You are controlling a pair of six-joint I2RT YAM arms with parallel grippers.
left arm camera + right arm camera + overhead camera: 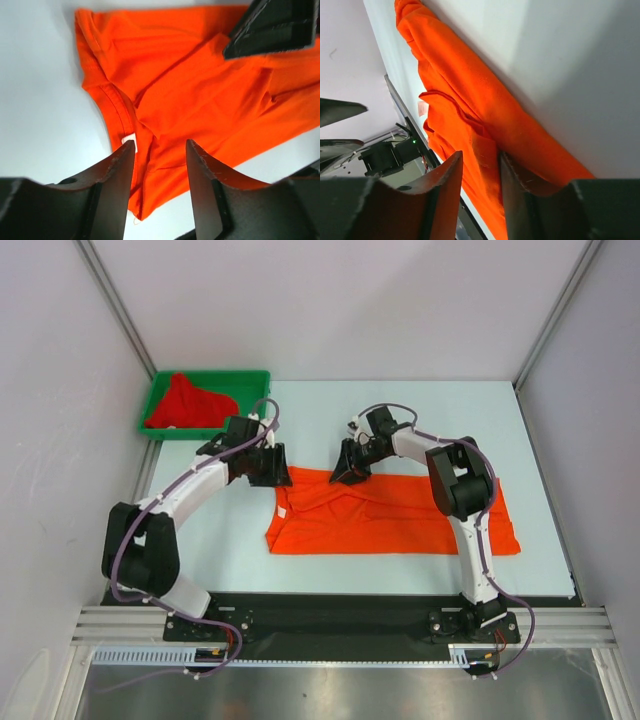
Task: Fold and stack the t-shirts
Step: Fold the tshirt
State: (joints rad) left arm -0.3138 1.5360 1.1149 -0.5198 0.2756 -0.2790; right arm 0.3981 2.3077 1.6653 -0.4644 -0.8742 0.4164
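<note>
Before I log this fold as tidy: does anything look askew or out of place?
Yes. The orange t-shirt lies rumpled rather than flat, its neck end bunched under the left gripper. The red t-shirt is not folded at all. It sits heaped in the green tray.

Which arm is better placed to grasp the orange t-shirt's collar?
Left: the left gripper, open, is over the collar and white label; the right gripper is farther along the orange t-shirt.
</note>
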